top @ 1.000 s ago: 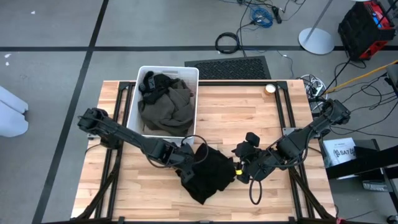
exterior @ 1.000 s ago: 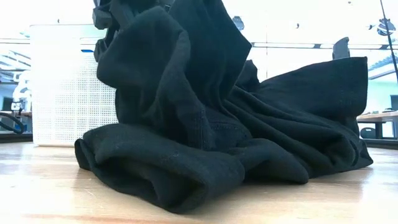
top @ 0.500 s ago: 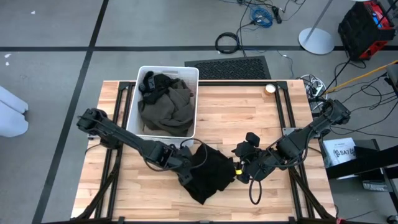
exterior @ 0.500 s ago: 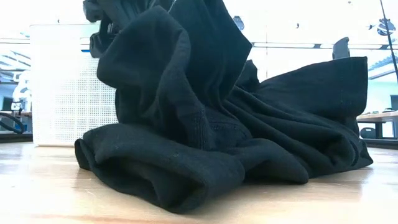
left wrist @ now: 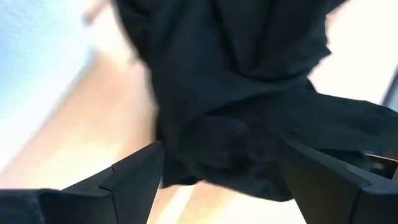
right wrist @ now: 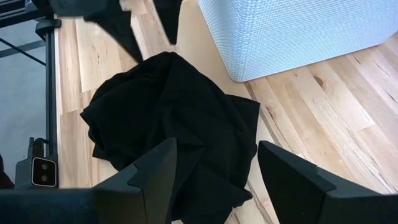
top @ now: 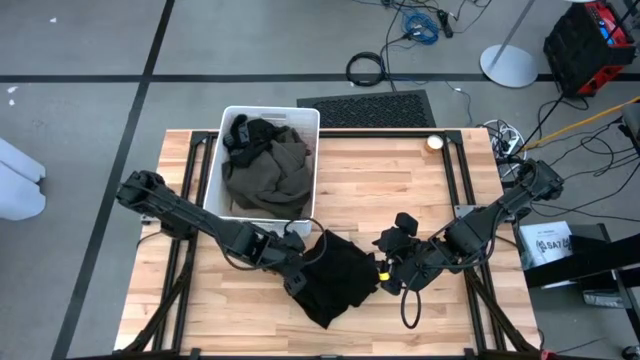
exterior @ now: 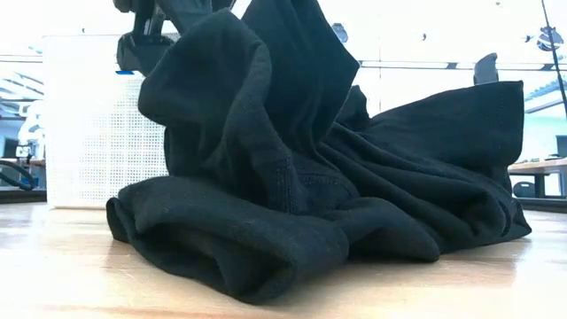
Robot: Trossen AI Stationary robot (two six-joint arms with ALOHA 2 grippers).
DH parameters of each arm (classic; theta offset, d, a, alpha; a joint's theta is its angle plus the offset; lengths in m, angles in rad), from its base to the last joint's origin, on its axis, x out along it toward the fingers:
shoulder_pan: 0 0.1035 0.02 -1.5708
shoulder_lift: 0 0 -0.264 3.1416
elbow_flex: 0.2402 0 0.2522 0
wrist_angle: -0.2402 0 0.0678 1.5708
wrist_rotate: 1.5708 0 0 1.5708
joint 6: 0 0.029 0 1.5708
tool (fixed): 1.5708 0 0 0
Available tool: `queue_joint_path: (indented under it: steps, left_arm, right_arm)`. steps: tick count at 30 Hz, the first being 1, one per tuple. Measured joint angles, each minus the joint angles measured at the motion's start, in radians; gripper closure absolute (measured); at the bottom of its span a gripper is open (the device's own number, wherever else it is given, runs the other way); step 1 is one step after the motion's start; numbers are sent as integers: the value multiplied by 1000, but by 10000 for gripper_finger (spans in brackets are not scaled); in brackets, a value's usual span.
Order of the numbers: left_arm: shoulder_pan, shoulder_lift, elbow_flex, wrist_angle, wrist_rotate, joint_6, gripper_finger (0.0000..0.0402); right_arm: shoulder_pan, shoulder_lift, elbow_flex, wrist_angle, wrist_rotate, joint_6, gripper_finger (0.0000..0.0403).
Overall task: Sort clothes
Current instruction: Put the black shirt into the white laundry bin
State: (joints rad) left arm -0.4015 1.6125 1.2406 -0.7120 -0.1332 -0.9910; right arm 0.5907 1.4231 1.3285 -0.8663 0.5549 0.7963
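A black garment (top: 337, 280) lies heaped on the wood near the table's front middle, resting on its folded lower edges (exterior: 230, 257). My left gripper (top: 293, 268) hangs open over the heap's left side, a raised fold (left wrist: 230, 124) showing between its fingers. It also shows in the low view as my left gripper (exterior: 142, 31), at the heap's upper left. My right gripper (top: 386, 272) stands open just right of the heap, slanting down toward it (right wrist: 174, 118). An olive garment (top: 272, 178) and a black one (top: 255, 130) lie in the white bin (top: 222, 140). My left gripper has its open fingers on either side of the black garment's raised fold (left wrist: 186, 168), slanting down from the table's left. Whether either finger (left wrist: 134, 180) touches the cloth I cannot tell.
The white bin (exterior: 89, 124) stands behind the heap at the back left. A small pale ball (top: 433, 142) sits at the far right edge. A dark cable loop (top: 408, 315) lies on the floor behind the table. Bare wood shows at the front left and back right.
My left gripper has drawn a little up and toward the table's left edge, staying open. The black garment keeps its heaped shape.
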Motion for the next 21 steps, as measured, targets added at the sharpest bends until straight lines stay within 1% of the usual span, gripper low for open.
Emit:
queue_joint_path:
  steps: [1, 3, 6, 8, 11, 15, 19, 21]
  left_arm:
    - [1, 3, -9, 26, 14, 4, 80]
    - [8, 18, -22, 17, 9, 9, 80]
    - [18, 22, -48, -1, -57, 19, 80]
    - [19, 22, -84, 84, -64, 19, 80]
    - [16, 22, -133, 196, -47, 23, 80]
    - [18, 22, -208, 248, -55, -21, 80]
    - [-1, 37, -298, 501, -54, -60, 80]
    - [-9, 70, -322, 521, -58, -83, 80]
  right_arm:
    - [0, 0, 0, 0, 0, 0, 190]
    - [0, 0, 0, 0, 0, 0, 190]
    - [0, 0, 0, 0, 0, 1, 190]
    - [0, 0, 0, 0, 0, 1, 190]
    - [0, 1, 0, 0, 0, 1, 190]
    - [0, 11, 0, 0, 0, -4, 190]
    - [0, 26, 0, 0, 0, -16, 190]
    - [-1, 32, 0, 0, -1, -23, 190]
